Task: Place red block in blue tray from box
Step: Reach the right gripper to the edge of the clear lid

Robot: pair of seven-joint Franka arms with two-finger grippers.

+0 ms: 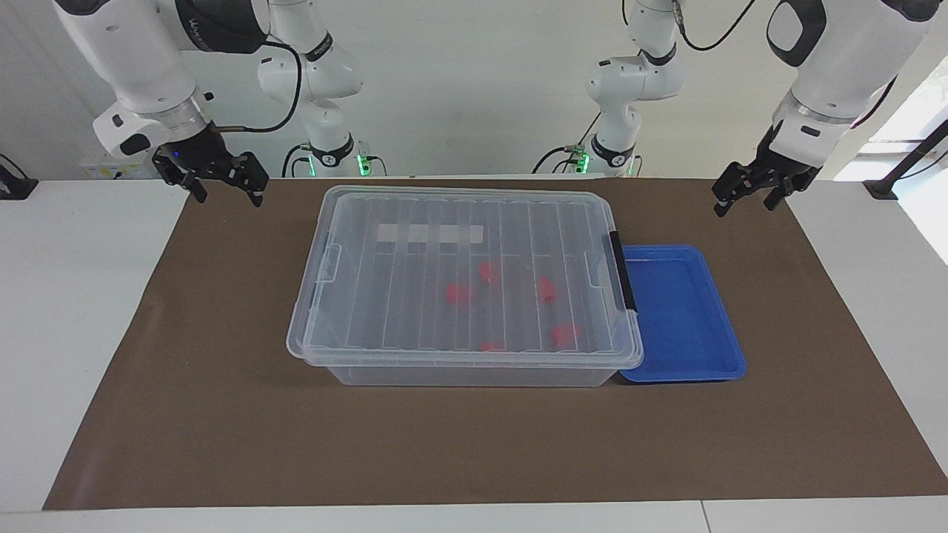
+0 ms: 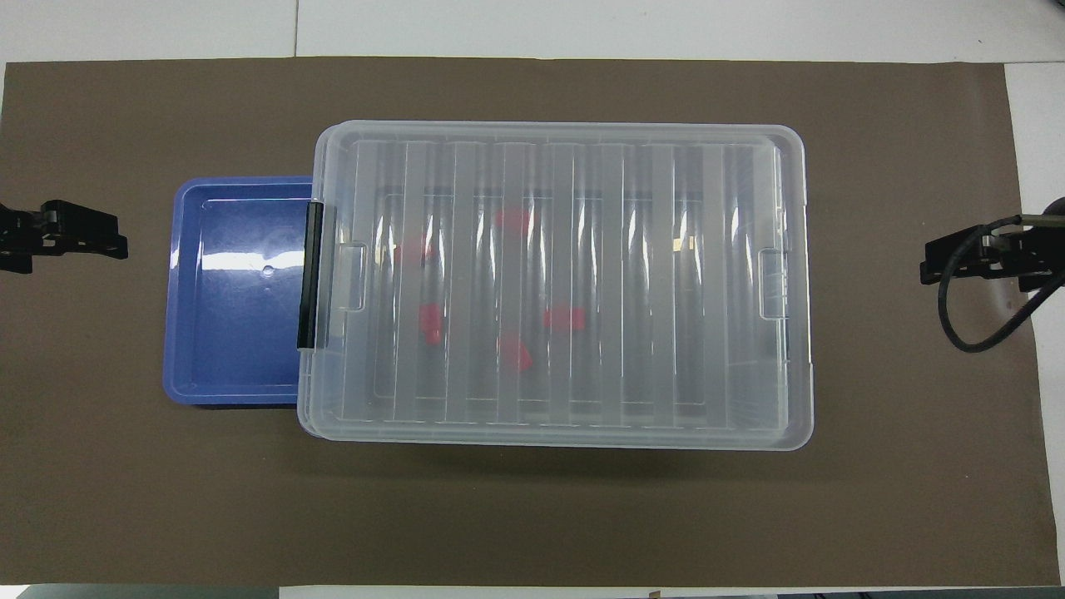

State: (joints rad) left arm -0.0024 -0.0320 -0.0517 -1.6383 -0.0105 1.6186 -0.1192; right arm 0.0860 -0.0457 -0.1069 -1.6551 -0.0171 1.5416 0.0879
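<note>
You have a clear box (image 1: pixel 465 363) with a ribbed clear lid (image 1: pixel 459 244), a black latch (image 1: pixel 623 272) and a white label strip (image 1: pixel 429 234). Through the lid you see bright red blocks (image 1: pixel 458 293). The tray (image 1: pixel 681 311) is bright blue. The mat (image 1: pixel 222 414) is plain brown, the table (image 1: pixel 67 296) white.

One cam looks down from across the worktop (image 1: pixel 111 311) facing the robots, the other's nearly straight overhead; both share the box (image 1: pixel 466 281).
</note>
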